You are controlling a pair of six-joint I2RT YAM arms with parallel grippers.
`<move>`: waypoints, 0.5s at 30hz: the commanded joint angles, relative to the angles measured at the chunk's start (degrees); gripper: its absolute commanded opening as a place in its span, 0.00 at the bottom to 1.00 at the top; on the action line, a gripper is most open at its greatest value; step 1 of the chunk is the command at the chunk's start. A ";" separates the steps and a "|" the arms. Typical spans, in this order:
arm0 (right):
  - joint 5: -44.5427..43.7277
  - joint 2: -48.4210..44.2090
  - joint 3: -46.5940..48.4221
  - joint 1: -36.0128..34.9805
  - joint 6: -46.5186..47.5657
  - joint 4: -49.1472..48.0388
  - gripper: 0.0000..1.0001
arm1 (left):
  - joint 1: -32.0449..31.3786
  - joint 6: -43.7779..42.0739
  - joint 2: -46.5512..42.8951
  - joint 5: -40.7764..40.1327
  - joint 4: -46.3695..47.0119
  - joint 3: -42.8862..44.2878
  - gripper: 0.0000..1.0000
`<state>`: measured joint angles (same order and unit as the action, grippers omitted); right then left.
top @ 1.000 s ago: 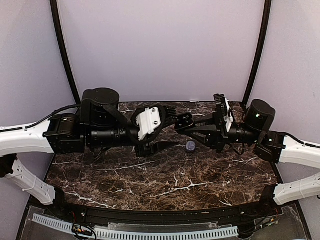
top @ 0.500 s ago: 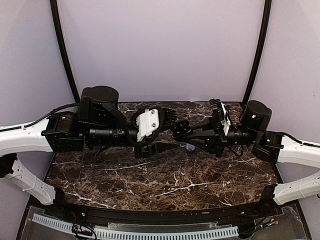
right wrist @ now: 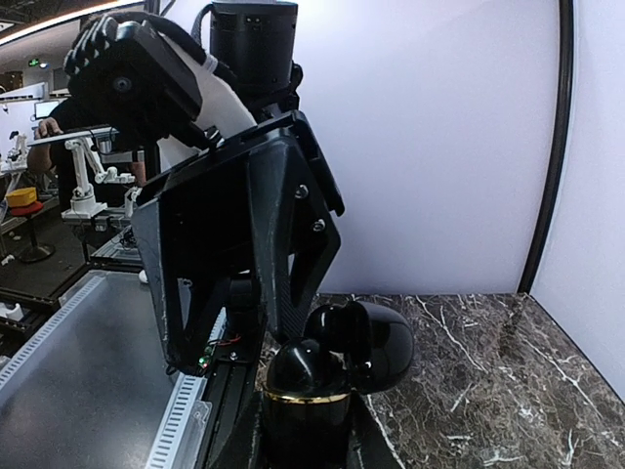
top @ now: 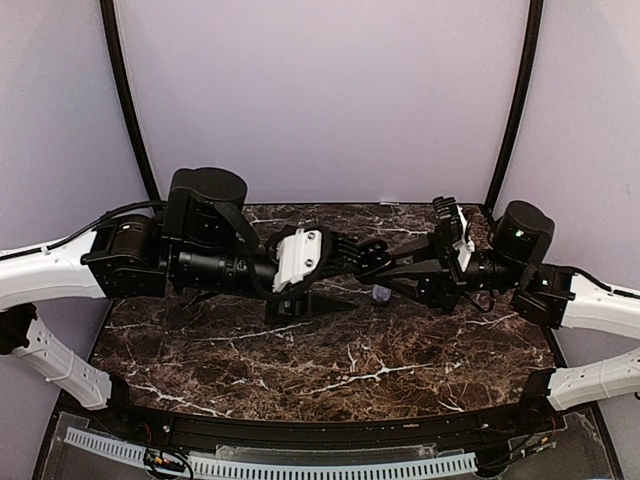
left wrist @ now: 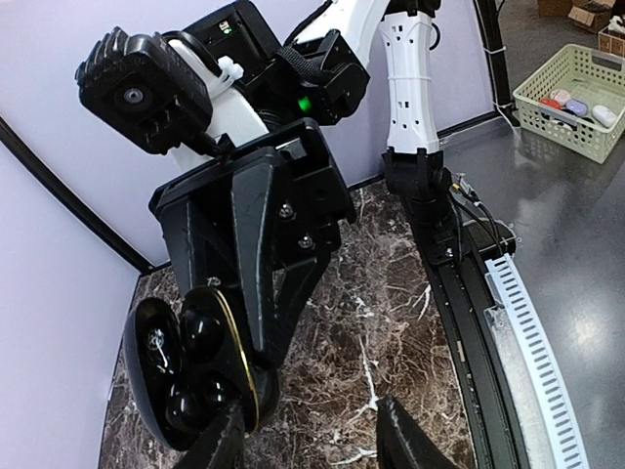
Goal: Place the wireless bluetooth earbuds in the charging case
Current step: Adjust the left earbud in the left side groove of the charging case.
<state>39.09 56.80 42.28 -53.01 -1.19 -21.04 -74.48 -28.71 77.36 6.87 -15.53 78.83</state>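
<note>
The right tool (left wrist: 239,332) clamps the open charging case (right wrist: 305,396) in the air, with the case mouth facing the left tool (left wrist: 308,445). The left tool's fingers stand wide and empty just in front of the case. One pale purple case (top: 380,294) lies on the worktop (top: 330,370), below where the tools meet. Your free left tool looks best placed to descend.

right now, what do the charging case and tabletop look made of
The charging case looks like glossy black plastic, going by its soft highlights; its thin gold band could be metal or metallic paint. The tabletop looks like polished dark marble with white veins, possibly a printed laminate.
</note>
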 commanded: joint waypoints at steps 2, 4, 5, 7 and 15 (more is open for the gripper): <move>1.50 -1.90 -0.94 0.79 -1.17 -6.13 0.00 | -0.05 -1.93 -0.46 4.39 -6.60 0.66 0.42; 0.72 -1.54 -0.78 0.81 -1.27 -5.84 0.00 | -0.05 -1.43 -1.29 3.64 -5.45 0.32 0.42; -0.11 -1.44 -0.65 0.81 -1.13 -5.50 0.00 | -0.05 -0.86 -1.71 1.80 -4.59 0.12 0.43; -2.73 -1.41 -0.63 0.81 -1.25 -4.86 0.00 | -0.05 1.34 -3.36 -2.57 0.44 -1.46 0.45; -7.62 -1.98 -0.46 0.81 0.04 -3.55 0.00 | -0.05 6.17 -4.33 -11.74 9.63 -3.99 0.35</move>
<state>34.59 55.79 41.54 -52.45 -1.74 -22.94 -74.48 -25.34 73.89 0.73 -11.05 75.46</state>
